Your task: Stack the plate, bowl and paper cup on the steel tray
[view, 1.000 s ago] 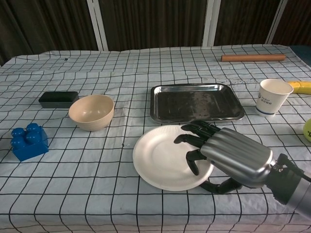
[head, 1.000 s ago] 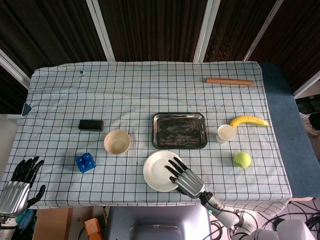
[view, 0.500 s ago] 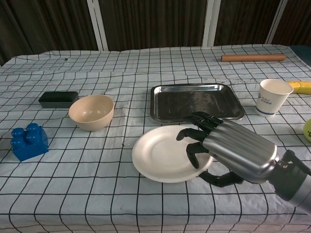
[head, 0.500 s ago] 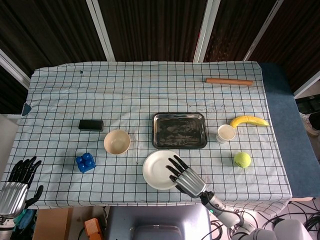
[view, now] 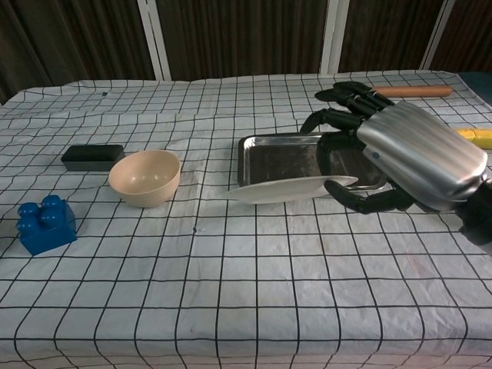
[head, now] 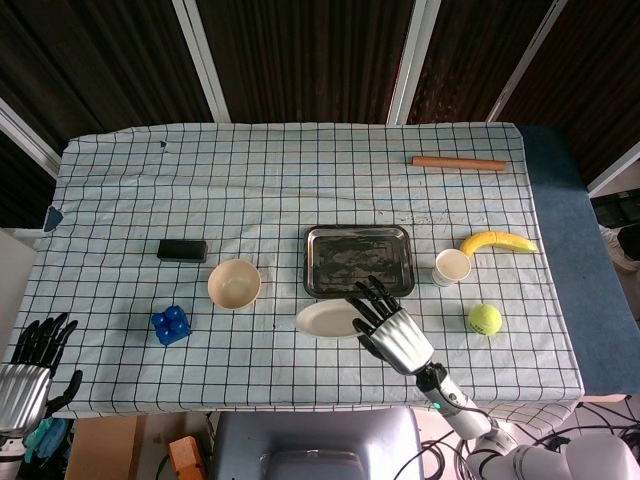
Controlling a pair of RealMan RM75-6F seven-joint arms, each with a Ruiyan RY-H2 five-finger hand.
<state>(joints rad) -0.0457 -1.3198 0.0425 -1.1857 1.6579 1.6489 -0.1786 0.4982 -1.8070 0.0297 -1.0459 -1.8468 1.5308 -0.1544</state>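
My right hand (head: pixel 393 329) (view: pixel 400 154) holds the white paper plate (head: pixel 325 319) (view: pixel 288 188) by its right rim, lifted clear of the cloth and nearly level, just in front of the steel tray (head: pixel 358 260) (view: pixel 280 160). The beige bowl (head: pixel 234 284) (view: pixel 144 177) stands left of the tray. The paper cup (head: pixel 452 267) stands right of the tray; the chest view hides it behind my hand. My left hand (head: pixel 30 375) hangs at the table's near left corner, fingers spread, holding nothing.
A blue block (head: pixel 171 325) (view: pixel 45 223) and a black case (head: pixel 181 250) (view: pixel 92 157) lie at the left. A banana (head: pixel 497 241), a tennis ball (head: pixel 485 319) and a wooden rolling pin (head: pixel 458 162) (view: pixel 411 91) lie at the right.
My right hand has raised the plate off the table and carried it toward the tray's front edge. My left hand has stayed put at the corner.
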